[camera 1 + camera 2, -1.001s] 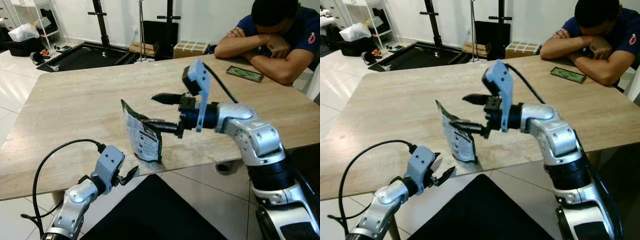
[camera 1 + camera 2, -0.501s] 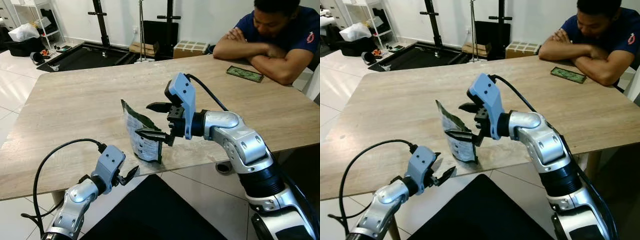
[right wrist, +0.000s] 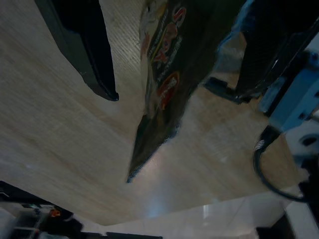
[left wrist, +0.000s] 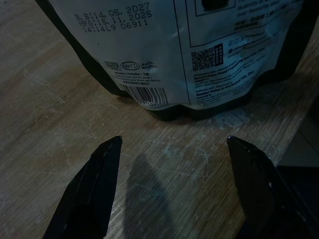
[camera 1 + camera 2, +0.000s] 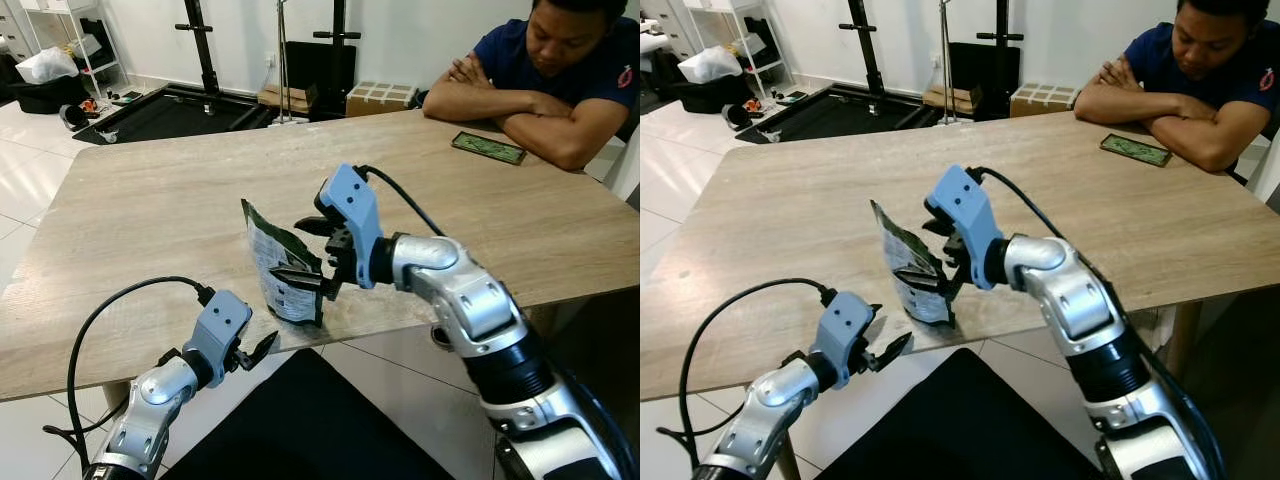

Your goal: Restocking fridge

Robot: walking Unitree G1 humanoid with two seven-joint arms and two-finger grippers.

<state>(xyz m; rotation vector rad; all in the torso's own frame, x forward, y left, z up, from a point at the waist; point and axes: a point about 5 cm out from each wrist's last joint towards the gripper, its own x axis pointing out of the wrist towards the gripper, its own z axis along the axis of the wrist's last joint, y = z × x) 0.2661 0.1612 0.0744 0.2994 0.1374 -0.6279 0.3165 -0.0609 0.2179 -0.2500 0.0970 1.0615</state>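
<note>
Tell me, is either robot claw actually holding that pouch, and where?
Nothing is held yet. The right gripper is open, its fingers either side of the upright pouch near its top edge. The left gripper is open, just inside the table edge.

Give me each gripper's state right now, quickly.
Left gripper: open, holding nothing, just short of the standing food pouch.
Right gripper: open, fingers straddling the pouch, not yet closed.

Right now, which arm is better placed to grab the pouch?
Right. The right gripper is already at the standing pouch, fingers open on either side of its upper edge. The left gripper sits low over the table top near its edge, open, short of the pouch's base.
</note>
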